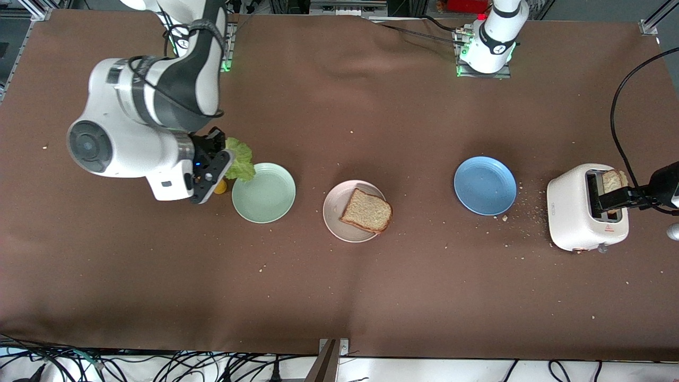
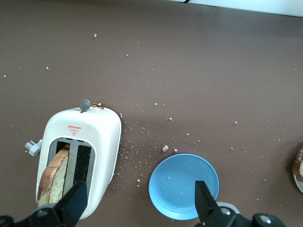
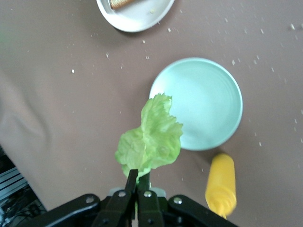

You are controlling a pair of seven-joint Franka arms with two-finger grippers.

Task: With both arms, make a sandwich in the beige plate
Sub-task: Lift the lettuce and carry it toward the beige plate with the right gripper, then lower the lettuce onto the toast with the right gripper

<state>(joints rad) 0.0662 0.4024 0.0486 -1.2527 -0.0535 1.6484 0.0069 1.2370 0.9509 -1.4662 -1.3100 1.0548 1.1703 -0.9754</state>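
Observation:
The beige plate (image 1: 334, 208) lies mid-table with one brown bread slice (image 1: 367, 211) on it. A second bread slice (image 1: 612, 181) stands in a slot of the white toaster (image 1: 575, 209) at the left arm's end. My left gripper (image 1: 615, 200) hangs open over the toaster. In the left wrist view (image 2: 139, 203) its fingers straddle the toaster (image 2: 90, 142) with its slice (image 2: 53, 177) and the blue plate (image 2: 182, 184). My right gripper (image 3: 140, 182) is shut on the stem of a green lettuce leaf (image 3: 150, 139). It holds the leaf (image 1: 238, 158) up beside the mint-green plate (image 1: 265, 193).
A yellow bottle (image 3: 221, 182) lies on the cloth next to the mint-green plate (image 3: 203, 104), under my right gripper. The blue plate (image 1: 485, 185) lies between the beige plate and the toaster. Crumbs are scattered round the toaster. A black cable loops above the toaster.

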